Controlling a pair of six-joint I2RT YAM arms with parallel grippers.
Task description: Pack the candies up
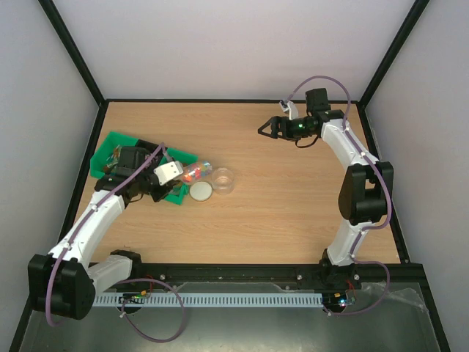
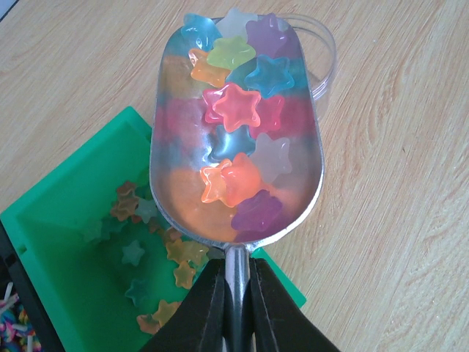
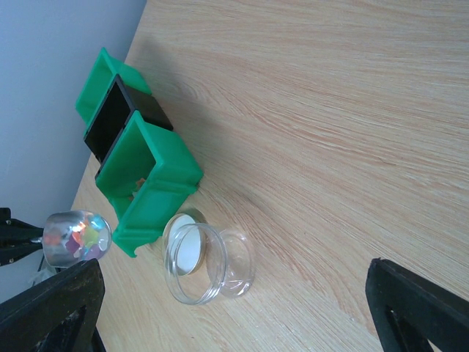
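The left gripper (image 2: 234, 282) is clamping its two black fingers (image 2: 209, 301) together on the thin handle of a shiny metal scoop (image 2: 170, 136), holding it roughly level above the table. The scoop's bowl is carrying a heap of small translucent star-shaped candies (image 2: 233, 106) in pink, orange, blue, yellow, purple and clear. They are lying just beyond the jaws, spread from the handle end to the rounded tip.

The tip is pointing at a clear round plastic jar (image 2: 324, 62) that is standing open on the light wooden table (image 2: 388, 235). In the wrist view the tip is overlapping the jar's rim. The overhead and right wrist views are showing the scoop closer to the bin, so it is unclear whether the tip is over the mouth. Below the handle, a green plastic bin (image 2: 62, 235) is holding more loose candies (image 2: 183, 253) on its floor. A round whitish lid (image 1: 201, 192) is lying flat between the bin and the jar, touching neither as far as one can tell.

The step in hand looks like the carry from bin to jar. The next move is probably calling for the tip to be centred over the mouth, then tilted slowly so the stars slide in rather than spill.

The right gripper (image 1: 264, 130) is hanging with its jaws apart and empty, well away towards the table's far right.
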